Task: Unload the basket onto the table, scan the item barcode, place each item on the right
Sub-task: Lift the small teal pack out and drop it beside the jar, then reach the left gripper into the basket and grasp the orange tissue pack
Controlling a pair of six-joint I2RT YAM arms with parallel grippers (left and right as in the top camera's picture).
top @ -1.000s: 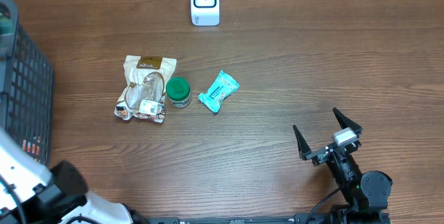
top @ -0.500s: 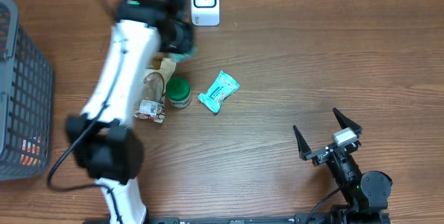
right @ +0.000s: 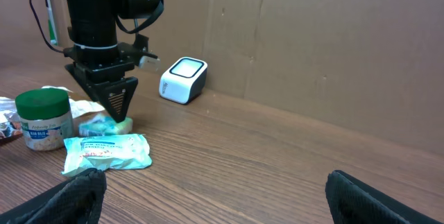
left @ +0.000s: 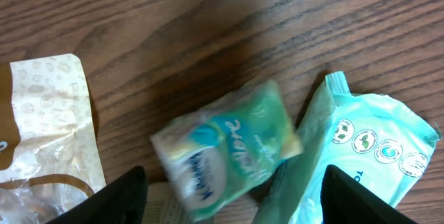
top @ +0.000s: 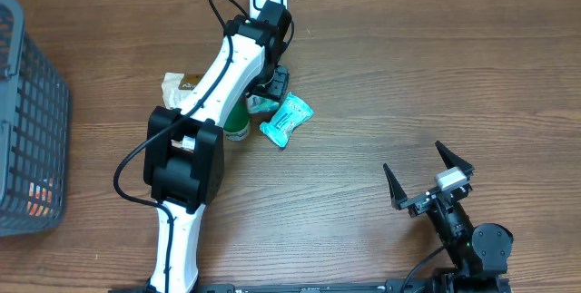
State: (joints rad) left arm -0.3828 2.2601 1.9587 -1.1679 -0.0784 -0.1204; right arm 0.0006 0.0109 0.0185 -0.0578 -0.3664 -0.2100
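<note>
Overhead, left gripper (top: 272,89) over small green plastic tissue pack (top: 260,102) near white box scanner (top: 268,1), right gripper (top: 413,159) gaping, empty, left wrist, jaws spread clear of blurred pack beside teal wipes pouch (left: 361,148), right wrist, pack just below left gripper, behind pouch

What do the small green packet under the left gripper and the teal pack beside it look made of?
The small green packet looks like soft plastic film, glossy by its sheen and puffed shape, though it is blurred. The teal pack looks like crinkled plastic film, likely semi-gloss; wrinkles and a flattened end seal show.
</note>
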